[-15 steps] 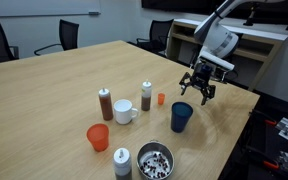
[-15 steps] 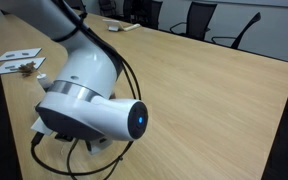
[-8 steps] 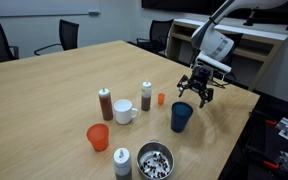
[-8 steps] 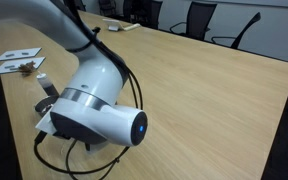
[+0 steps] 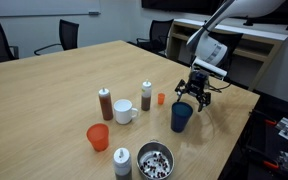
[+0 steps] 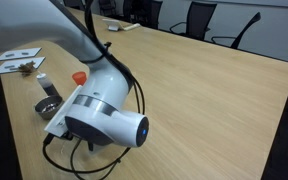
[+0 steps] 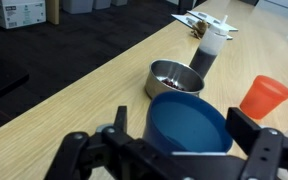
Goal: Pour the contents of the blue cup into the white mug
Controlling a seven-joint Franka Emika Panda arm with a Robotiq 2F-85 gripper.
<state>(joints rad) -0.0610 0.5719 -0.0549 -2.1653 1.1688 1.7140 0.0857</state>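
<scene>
The dark blue cup [image 5: 182, 117] stands upright near the table's edge; in the wrist view [image 7: 189, 125] it shows just beyond my fingers. My gripper [image 5: 194, 98] is open and sits just behind and above the cup's rim, with the cup not yet between the finger pads. The white mug [image 5: 125, 111] with its handle stands to the left of the blue cup, apart from it. In the other exterior view my arm hides both.
A brown-topped shaker [image 5: 106, 103], a white shaker with a dark cap [image 5: 146, 96], a small orange cup [image 5: 161, 99], an orange-red cup [image 5: 98, 137] [image 7: 266, 96], a metal bowl [image 5: 155, 160] [image 7: 175, 77] and a grey shaker [image 5: 122, 162] [image 7: 206, 52] surround the mug. The table edge is close.
My gripper has come down and slightly left, from above and beside the blue cup to just behind and above its rim. The cups and mug have not moved.
</scene>
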